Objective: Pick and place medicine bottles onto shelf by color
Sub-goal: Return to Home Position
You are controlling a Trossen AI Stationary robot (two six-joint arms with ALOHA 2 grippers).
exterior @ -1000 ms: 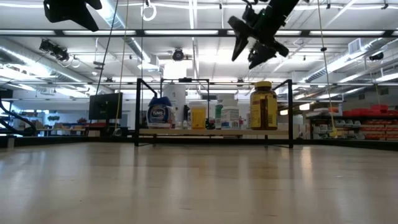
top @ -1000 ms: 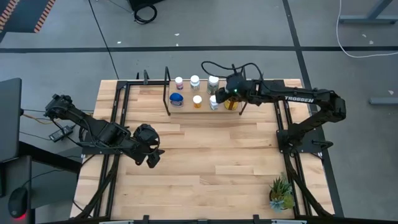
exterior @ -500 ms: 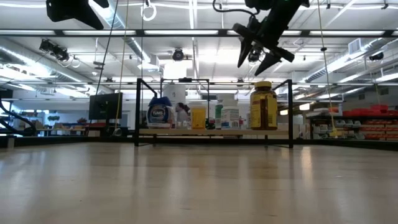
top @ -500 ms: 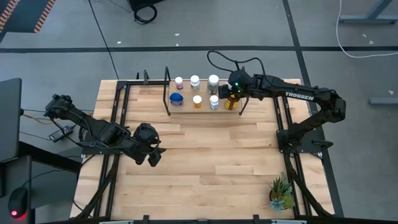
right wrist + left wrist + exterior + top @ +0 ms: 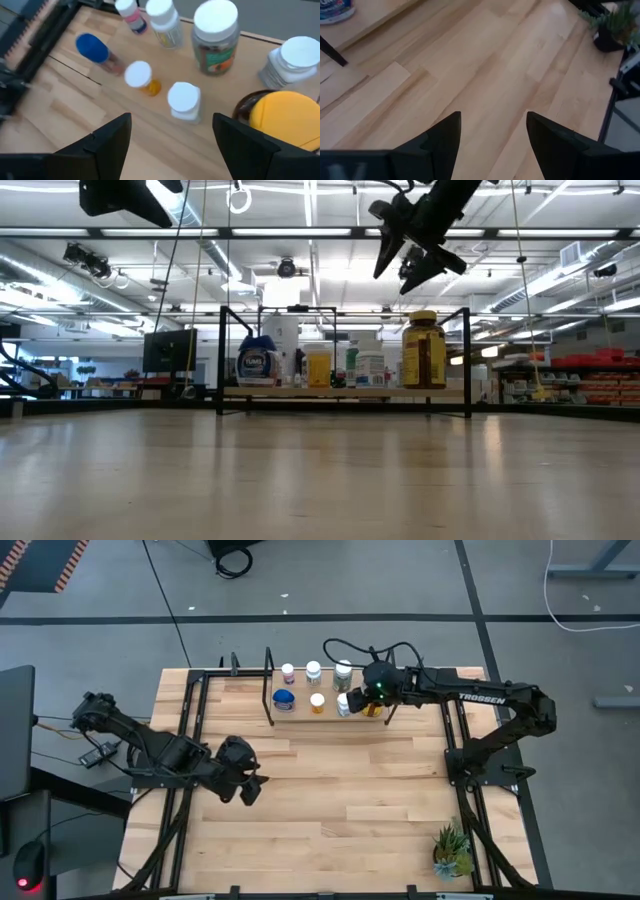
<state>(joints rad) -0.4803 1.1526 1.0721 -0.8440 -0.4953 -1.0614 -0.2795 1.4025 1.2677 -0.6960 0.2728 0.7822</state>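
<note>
Bright, even (ceiling strips [image 5: 312,270] glare), wrist views blurred

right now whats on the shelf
Eight bottles stand on the shelf: a blue-lidded one, a small orange one, a yellow-lidded amber one and five other white-capped bottles. Overhead, the right pincer hides most of the amber one and one white-capped bottle.

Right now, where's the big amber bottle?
The amber bottle stands at the shelf's right end in the low view, right gripper open above it.

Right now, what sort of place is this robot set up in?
Probably a robotics lab in a large warehouse-like hall: long ceiling strip lights, stocked racks in the background, and a grey concrete floor with loose cables.
</note>
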